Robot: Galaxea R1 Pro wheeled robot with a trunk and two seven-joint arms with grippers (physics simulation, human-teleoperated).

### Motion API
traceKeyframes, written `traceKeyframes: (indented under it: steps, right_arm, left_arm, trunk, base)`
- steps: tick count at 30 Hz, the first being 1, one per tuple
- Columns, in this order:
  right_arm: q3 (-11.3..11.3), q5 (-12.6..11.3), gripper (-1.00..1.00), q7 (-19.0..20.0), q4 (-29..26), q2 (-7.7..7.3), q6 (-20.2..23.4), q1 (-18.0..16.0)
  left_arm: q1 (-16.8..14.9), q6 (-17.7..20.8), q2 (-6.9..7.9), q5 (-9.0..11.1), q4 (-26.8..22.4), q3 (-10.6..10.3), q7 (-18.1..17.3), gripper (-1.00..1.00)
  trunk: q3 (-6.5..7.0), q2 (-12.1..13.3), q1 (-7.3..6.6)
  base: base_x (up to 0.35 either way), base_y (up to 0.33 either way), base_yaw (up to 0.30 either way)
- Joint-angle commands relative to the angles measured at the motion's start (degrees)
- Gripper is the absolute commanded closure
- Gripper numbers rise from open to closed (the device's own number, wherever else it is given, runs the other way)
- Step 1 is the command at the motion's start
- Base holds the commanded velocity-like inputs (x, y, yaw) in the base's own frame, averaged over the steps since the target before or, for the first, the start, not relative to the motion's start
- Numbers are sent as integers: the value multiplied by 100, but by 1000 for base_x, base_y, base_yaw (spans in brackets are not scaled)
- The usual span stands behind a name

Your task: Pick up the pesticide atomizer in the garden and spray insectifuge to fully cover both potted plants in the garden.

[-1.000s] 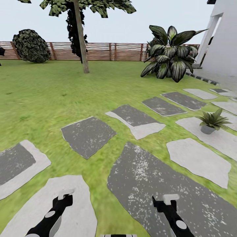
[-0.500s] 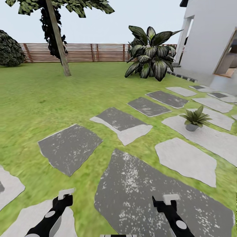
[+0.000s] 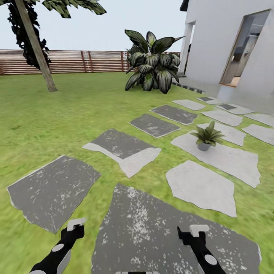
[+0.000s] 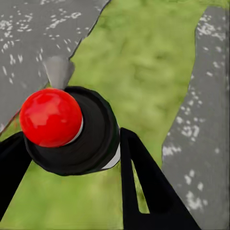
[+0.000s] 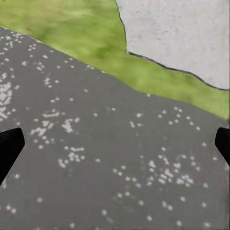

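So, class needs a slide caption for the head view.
Garden lawn with stepping stones; one potted plant ahead right.

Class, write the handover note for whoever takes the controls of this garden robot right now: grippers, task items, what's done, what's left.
Left gripper: closed, holding the atomizer, low over the lawn's edge by the stones.
Right gripper: open, empty, above the large dark stone.
One potted plant stands upright on a pale stone ahead to the right, towards the house.
Done: atomizer picked up; the left gripper holds it.
Left: spray this plant and the second one.
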Motion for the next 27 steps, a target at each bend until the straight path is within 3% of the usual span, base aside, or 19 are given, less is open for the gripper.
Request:
traceKeyframes:
  steps: [1, 8, 27]
  right_arm:
    - [-71, 22, -100, -3, 8, 2, -17, -4]
    - [-221, 26, -100, -3, 11, 11, -15, -4]
    - [-237, 22, -100, 5, 3, 2, -8, -4]
  left_arm:
    - [-2, -19, 0, 0, 3, 13, -3, 100]
    - [-2, -19, 0, -3, 3, 13, -3, 100]
    - [-2, -19, 0, -8, 3, 13, -8, 100]
  trunk:
    - [-3, -1, 2]
    - [-1, -1, 2]
    - [23, -1, 2]
  base:
    - [340, 0, -300]
    - [340, 0, -300]
    - [340, 0, -300]
